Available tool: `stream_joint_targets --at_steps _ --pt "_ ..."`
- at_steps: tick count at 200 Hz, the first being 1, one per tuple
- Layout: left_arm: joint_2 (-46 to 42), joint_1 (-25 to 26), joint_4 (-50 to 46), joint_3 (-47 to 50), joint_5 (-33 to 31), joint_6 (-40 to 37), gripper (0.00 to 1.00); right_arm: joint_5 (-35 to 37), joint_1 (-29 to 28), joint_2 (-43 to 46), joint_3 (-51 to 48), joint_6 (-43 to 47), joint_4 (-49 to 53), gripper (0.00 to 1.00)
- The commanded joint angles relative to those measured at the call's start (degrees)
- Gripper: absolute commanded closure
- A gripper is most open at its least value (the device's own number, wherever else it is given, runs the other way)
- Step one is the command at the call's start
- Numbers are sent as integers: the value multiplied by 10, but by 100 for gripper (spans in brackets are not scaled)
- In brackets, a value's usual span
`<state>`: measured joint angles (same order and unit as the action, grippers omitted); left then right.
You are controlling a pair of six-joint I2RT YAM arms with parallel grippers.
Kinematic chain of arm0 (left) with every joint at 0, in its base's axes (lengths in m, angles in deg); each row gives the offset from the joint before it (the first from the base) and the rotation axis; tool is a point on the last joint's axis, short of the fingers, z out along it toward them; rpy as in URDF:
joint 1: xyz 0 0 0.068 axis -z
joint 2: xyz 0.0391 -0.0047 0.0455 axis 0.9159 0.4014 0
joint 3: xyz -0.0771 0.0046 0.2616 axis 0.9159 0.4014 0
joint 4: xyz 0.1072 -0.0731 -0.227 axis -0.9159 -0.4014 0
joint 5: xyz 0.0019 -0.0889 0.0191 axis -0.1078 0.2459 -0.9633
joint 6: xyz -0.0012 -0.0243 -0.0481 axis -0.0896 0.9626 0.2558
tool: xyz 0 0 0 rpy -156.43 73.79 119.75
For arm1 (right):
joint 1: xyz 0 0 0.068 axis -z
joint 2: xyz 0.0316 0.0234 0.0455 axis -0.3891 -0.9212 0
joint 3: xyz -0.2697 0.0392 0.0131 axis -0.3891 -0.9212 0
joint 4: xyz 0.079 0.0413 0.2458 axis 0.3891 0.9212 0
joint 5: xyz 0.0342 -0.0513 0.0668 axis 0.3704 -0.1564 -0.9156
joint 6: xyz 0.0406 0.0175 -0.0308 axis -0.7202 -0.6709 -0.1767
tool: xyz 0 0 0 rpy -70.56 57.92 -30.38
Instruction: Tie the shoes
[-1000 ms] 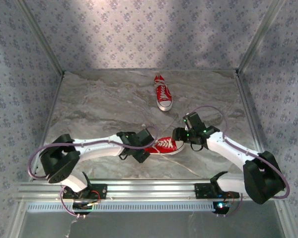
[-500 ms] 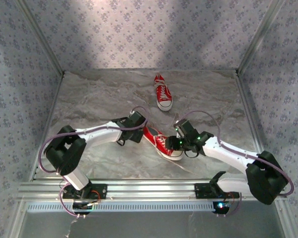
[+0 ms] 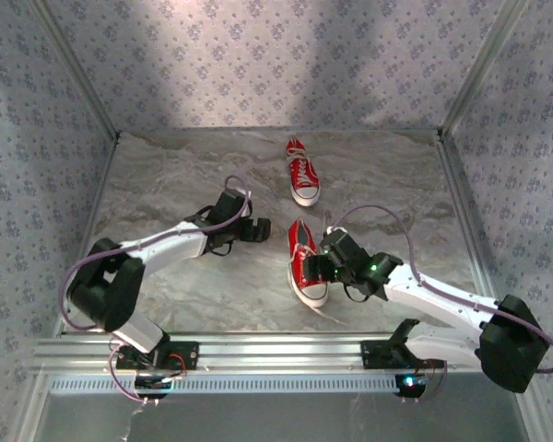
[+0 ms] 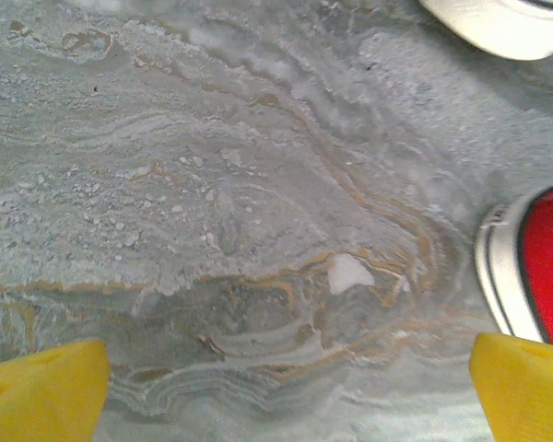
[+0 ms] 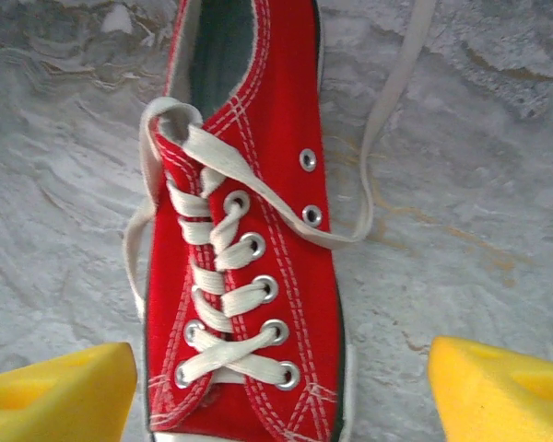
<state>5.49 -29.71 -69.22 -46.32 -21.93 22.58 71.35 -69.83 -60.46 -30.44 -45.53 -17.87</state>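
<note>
Two robot arms are seen bolted to a ribbed aluminium rail (image 3: 276, 350) at the near edge of a table (image 3: 166, 184) whose surface is printed with grey, veined marble, inside walls (image 3: 258, 64) papered in a small pale floral pattern. The left arm (image 3: 166, 247), white-shelled with black joints and a looped purple cable, is stretched across the left half of the table. The right arm (image 3: 442, 299) is laid low from the near right corner toward the middle.

The shoes, red canvas with white rubber soles and toe caps, are set close together, toes pointed to the near edge. The far shoe (image 3: 302, 172) is placed close to the back wall. The near shoe (image 3: 306, 262) is placed around the table's middle, between the two grippers.

The left gripper (image 3: 258, 228) is held just left of the near shoe's heel, jaws spread wide with nothing between them. In its wrist view, blunt yellow pads (image 4: 41, 391) are shown at opposite lower corners over bare marble.

The right gripper (image 3: 315, 267) is poised at the near shoe's right side, jaws likewise wide. Its yellow pads (image 5: 55, 387) are seen flanking the toe end, the left one just beside the canvas; contact cannot be told.

Flat white laces (image 5: 221, 304) are crossed through silver eyelets (image 5: 307, 159) and left untied. One loose end (image 5: 387, 120) is trailed over the marble to the shoe's right.
</note>
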Motion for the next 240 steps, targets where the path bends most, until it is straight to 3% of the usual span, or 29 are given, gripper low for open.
stream_joint_targets --at_steps 1,39,62,76,104,127,171,199,240 --pt "-60 -3 28 29 17 15 0 18 -4 -20 -6 36 -4 16" --pt "-121 -17 38 74 24 24 0 -13 2 -126 35 72 -74 21" --pt "-136 -26 31 84 24 24 0 0 1 -188 62 78 -92 30" --pt "-142 -30 27 87 24 24 0 6 1 -213 77 83 -101 41" --pt "-160 -35 20 94 20 28 0 24 -9 -227 103 83 -101 81" --pt "-176 -44 0 95 4 44 0 27 -15 -246 132 74 -112 97" --pt "-247 -48 -6 133 -7 43 0 62 -30 -319 225 34 -119 100" --pt "-290 -47 -1 175 27 48 3 69 -30 -361 274 24 -103 100" --pt "-337 -6 107 266 101 58 8 95 -30 -271 257 11 -92 100"
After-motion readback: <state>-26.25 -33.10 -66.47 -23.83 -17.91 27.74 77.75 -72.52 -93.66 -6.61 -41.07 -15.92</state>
